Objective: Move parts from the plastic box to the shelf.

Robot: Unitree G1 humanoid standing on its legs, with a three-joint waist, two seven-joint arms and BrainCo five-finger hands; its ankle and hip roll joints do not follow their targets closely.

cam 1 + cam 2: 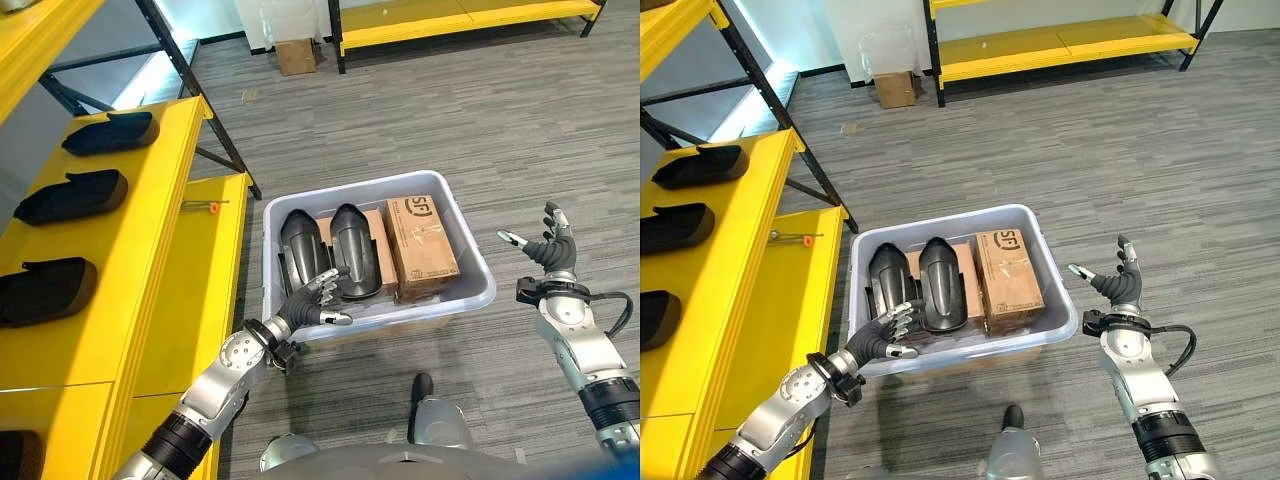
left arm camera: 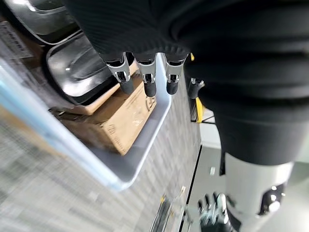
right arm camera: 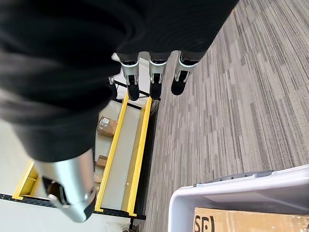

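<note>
A grey plastic box [image 1: 478, 297] stands on the carpet. In it lie two glossy black parts [image 1: 303, 250] [image 1: 356, 245] side by side on a flat carton, beside a brown cardboard box [image 1: 422, 245]. My left hand [image 1: 308, 303] hovers at the box's front left rim, fingers [image 2: 147, 83] relaxed just short of the nearer black part [image 2: 72, 72], holding nothing. My right hand [image 1: 553, 255] is raised over the floor to the right of the box, its fingers [image 3: 154, 77] spread. The yellow shelf [image 1: 160, 230] on my left carries several black parts [image 1: 70, 197].
A small orange-tipped tool [image 1: 205, 207] lies on the shelf's lower step. A black slanted shelf brace [image 1: 205, 100] runs down behind the box's left. Far back stand a low yellow rack [image 1: 460, 20] and a small carton [image 1: 295, 55].
</note>
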